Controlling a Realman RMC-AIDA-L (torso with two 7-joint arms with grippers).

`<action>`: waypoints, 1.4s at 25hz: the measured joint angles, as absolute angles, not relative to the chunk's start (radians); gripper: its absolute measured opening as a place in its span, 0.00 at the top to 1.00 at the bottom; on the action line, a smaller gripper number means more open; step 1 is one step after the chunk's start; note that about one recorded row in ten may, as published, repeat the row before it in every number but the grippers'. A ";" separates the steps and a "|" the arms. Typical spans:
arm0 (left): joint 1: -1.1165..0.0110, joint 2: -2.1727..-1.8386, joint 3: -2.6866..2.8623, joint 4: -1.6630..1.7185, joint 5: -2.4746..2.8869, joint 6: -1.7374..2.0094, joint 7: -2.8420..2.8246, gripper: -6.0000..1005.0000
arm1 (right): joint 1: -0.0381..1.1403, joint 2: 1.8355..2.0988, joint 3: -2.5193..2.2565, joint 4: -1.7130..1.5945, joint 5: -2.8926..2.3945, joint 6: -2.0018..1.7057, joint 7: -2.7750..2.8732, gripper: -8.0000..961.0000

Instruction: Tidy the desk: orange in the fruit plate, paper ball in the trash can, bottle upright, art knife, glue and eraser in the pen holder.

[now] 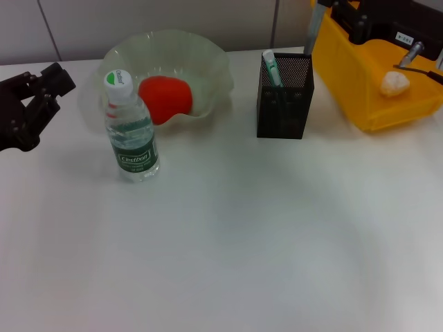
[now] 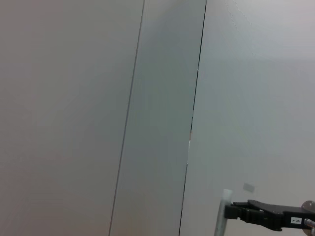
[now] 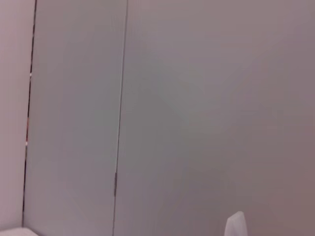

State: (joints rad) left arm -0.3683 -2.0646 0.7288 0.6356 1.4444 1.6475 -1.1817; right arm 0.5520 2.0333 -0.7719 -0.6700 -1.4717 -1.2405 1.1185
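The orange (image 1: 165, 99) lies in the translucent fruit plate (image 1: 208, 59) at the back left. In front of the plate the water bottle (image 1: 131, 131) stands upright. The black mesh pen holder (image 1: 285, 100) has a green-and-white stick (image 1: 271, 68) poking out; I cannot tell whether that is the glue or the art knife. The eraser is hidden. A white paper ball (image 1: 395, 83) rests in the yellow trash can (image 1: 360, 90). My left gripper (image 1: 38, 97) hangs nearly closed and empty left of the bottle. My right gripper (image 1: 360, 21) is above the trash can.
The trash can fills the back right corner, close beside the pen holder. A panelled wall runs behind the table. The left wrist view shows that wall and a black gripper part (image 2: 268, 216) far off; the right wrist view shows wall and a white tip at the bottom edge.
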 joint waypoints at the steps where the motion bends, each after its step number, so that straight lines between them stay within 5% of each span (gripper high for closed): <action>1: -0.368 -2.065 0.731 0.636 1.446 1.647 -1.180 0.87 | 0.558 2.029 -0.766 -0.651 -1.468 -1.249 1.119 0.85; 17: -0.368 -2.067 0.738 0.637 1.449 1.653 -1.168 0.87 | 0.664 1.972 -0.765 -0.475 -1.469 -1.225 1.169 0.85; 35: -0.360 -2.066 0.738 0.637 1.450 1.661 -1.167 0.87 | 0.647 1.982 -0.769 -0.462 -1.538 -1.197 1.225 0.85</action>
